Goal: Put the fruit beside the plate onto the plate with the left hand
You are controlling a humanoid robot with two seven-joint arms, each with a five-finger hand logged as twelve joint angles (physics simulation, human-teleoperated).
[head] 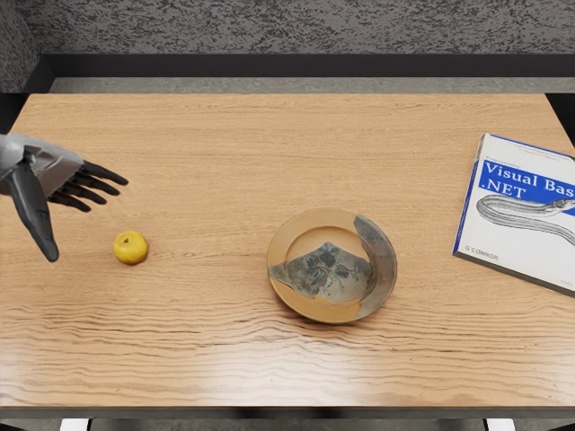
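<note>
Head view: left hand [52,182] open above the table [225,144], fruit [131,248] not yet grasped.

At the 9 o'clock edge the left hand hangs with its fingers spread and straight, pointing toward 3 o'clock, thumb hanging toward 6, holding nothing. The small yellow fruit sits on the wood at about 4 o'clock from the palm, just beside the thumb tip and apart from it. It looks round, so no long axis should dictate the grasp angle. This is the only hand showing, and it is the one nearest the fruit. The plate [286,235] lies well apart at 3 o'clock from the fruit, with bare wood between, so the carry looks unobstructed. A book [521,211] rests at the far 3 o'clock edge, clear of that path.
</note>
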